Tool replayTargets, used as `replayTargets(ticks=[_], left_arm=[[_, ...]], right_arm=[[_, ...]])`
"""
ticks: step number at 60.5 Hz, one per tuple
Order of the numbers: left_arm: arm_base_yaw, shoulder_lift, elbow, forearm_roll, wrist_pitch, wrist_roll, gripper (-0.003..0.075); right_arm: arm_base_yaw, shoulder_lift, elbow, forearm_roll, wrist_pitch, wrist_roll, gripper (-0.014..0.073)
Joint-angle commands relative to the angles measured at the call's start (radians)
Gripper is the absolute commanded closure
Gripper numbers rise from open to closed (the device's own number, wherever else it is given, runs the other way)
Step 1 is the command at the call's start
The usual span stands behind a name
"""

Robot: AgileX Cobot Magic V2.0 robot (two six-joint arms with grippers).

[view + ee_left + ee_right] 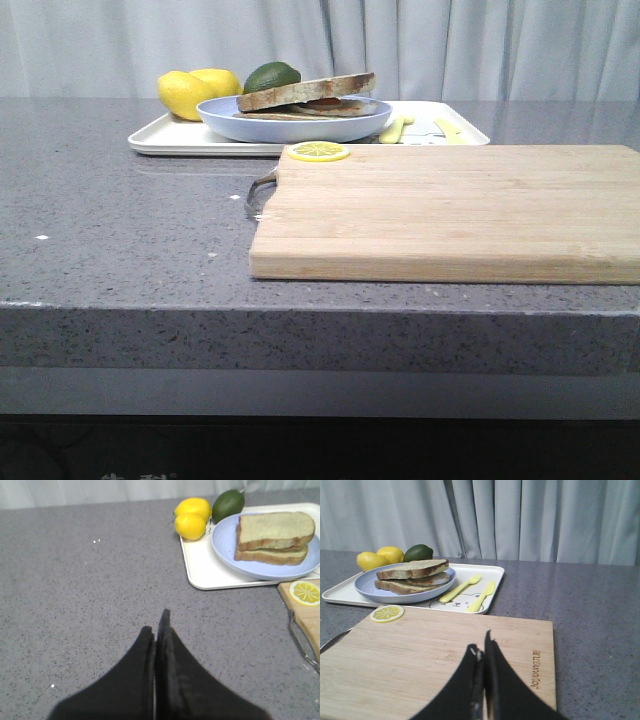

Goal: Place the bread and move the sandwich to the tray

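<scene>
The sandwich [300,100] lies on a round pale blue plate [250,126] that stands on the cream-white tray [160,141] at the back of the counter. Its top bread slice [305,90] sits tilted on the white-and-orange egg and the lower slice. The sandwich also shows in the left wrist view [272,537] and the right wrist view [410,577]. My left gripper [156,620] is shut and empty above bare grey counter, left of the tray [200,572]. My right gripper [480,640] is shut and empty above the wooden cutting board [420,655]. Neither gripper shows in the front view.
Two lemons [195,92] and a lime [272,75] sit on the tray's far left. Yellow cutlery lies on the tray's right part. The cutting board [450,210] lies in front of the tray, with a lemon slice [318,151] and a metal handle [258,190].
</scene>
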Motion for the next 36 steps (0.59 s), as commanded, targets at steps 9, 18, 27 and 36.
replayTargets(ticks=[9, 18, 27, 36], left_arm=[[0.002, -0.228, 0.126, -0.040, -0.190, -0.009, 0.0741], [0.002, -0.363, 0.206, -0.044, -0.263, -0.009, 0.0741], [0.002, -0.465, 0.267, -0.071, -0.235, -0.009, 0.0741], [0.002, -0.497, 0.316, -0.071, -0.235, -0.009, 0.0741]], right_arm=[[0.000, 0.009, -0.027, 0.010, -0.074, -0.002, 0.0645], [0.000, 0.009, -0.027, 0.010, -0.074, -0.002, 0.0645], [0.000, 0.009, -0.027, 0.010, -0.074, -0.002, 0.0645], [0.000, 0.009, -0.027, 0.010, -0.074, -0.002, 0.0645]])
